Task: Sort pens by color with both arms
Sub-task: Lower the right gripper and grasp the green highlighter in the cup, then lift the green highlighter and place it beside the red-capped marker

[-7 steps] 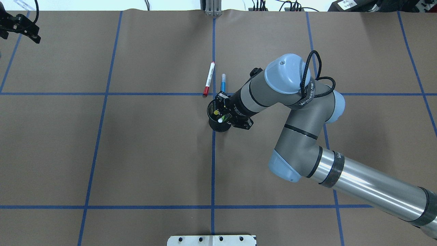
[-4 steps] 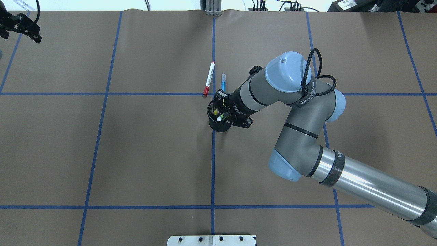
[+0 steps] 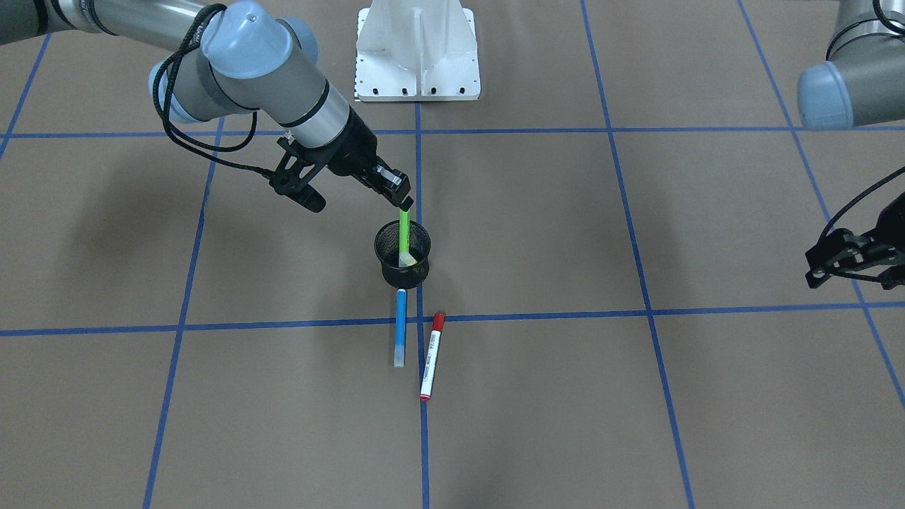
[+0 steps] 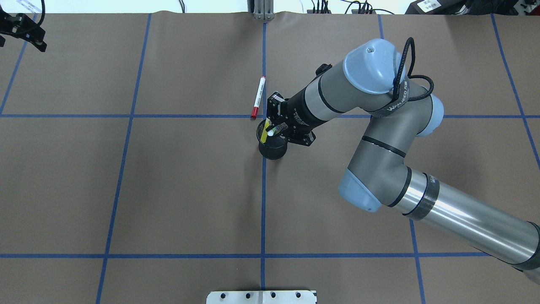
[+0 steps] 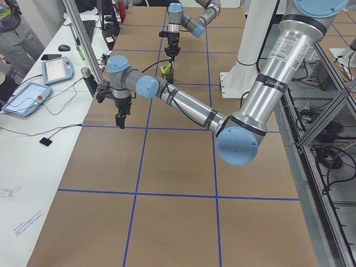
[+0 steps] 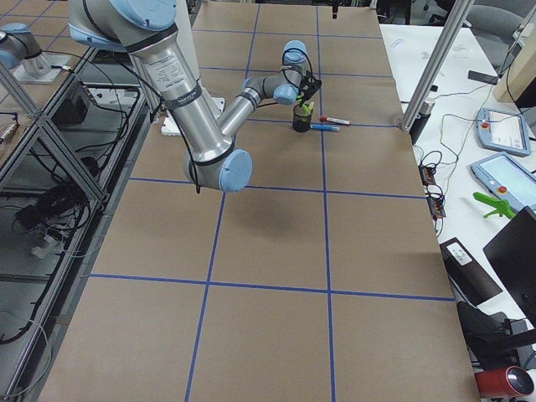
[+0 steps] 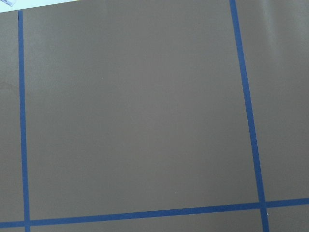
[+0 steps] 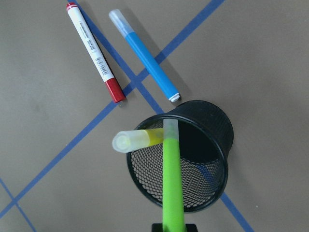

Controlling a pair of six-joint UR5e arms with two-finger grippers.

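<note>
My right gripper (image 3: 404, 203) is shut on the top of a green highlighter (image 3: 404, 232) and holds it upright over the black mesh cup (image 3: 386, 269). Its lower end hangs in the cup's mouth. A yellow highlighter (image 8: 140, 139) with a pale cap leans inside the cup (image 8: 215, 126). A blue highlighter (image 3: 401, 326) and a white, red-capped marker (image 3: 430, 355) lie side by side on the table just beyond the cup. In the overhead view the marker (image 4: 258, 96) shows, and the blue pen is hidden behind my right gripper (image 4: 274, 126). My left gripper (image 3: 814, 268) is open and empty, far off.
Brown paper with blue tape grid lines (image 4: 263, 202) covers the table. The white base pedestal (image 3: 417, 53) stands at the robot's side. The left gripper (image 4: 23, 31) hangs over the far left corner. Operator desks with tablets (image 5: 28, 97) line the far edge.
My right gripper has risen and shifted slightly away from the robot, drawing the green highlighter up out of the cup. The left gripper has stayed about where it was.
</note>
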